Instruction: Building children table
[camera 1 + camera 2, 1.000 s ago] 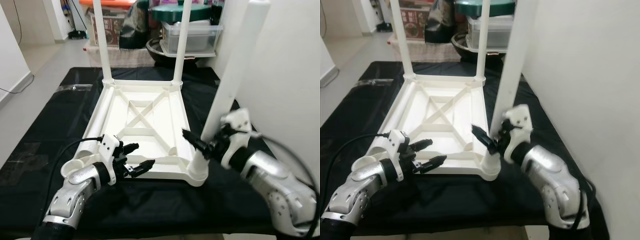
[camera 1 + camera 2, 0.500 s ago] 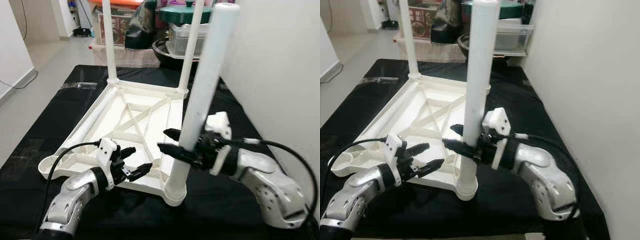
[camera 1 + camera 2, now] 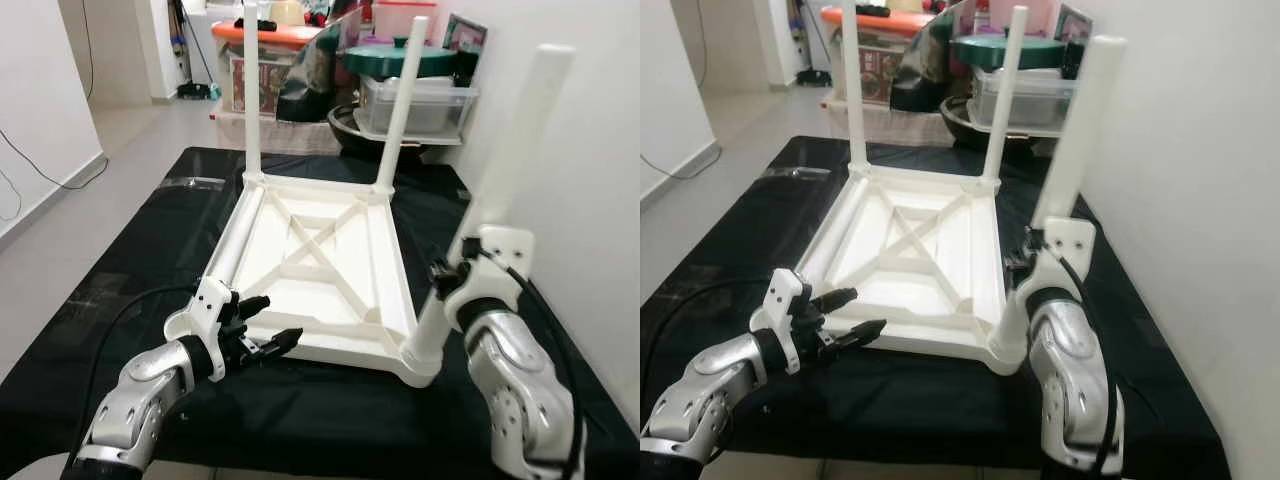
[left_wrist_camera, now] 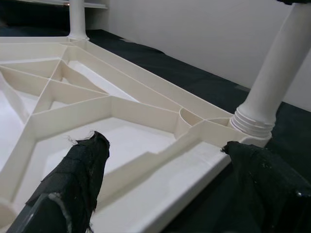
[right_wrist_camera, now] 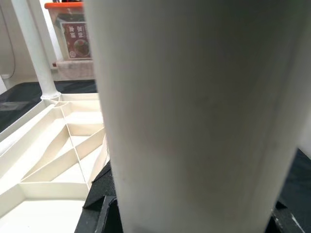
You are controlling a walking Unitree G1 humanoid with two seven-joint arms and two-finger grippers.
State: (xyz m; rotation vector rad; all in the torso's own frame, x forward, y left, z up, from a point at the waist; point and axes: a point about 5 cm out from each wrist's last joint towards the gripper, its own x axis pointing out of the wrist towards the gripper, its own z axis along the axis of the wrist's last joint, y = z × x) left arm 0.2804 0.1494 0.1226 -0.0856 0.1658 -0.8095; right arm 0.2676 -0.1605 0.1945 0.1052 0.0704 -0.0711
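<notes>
A white children's table lies upside down on the black-covered surface. Two white legs stand upright in its far corners. A third leg stands in the near right corner socket, leaning slightly right. My right gripper is shut on this leg low down; in the right wrist view the leg sits between the black fingers. My left gripper is open at the table's near edge, its fingers either side of the rim without touching it.
A white wall runs close along the right side. Past the far end stand storage boxes, a clear bin with a green lid and a dark pot. Floor lies to the left.
The camera has shifted. My right gripper has turned around the near right leg, its fingers no longer pointing out over the table. The left gripper stays open at the near edge.
</notes>
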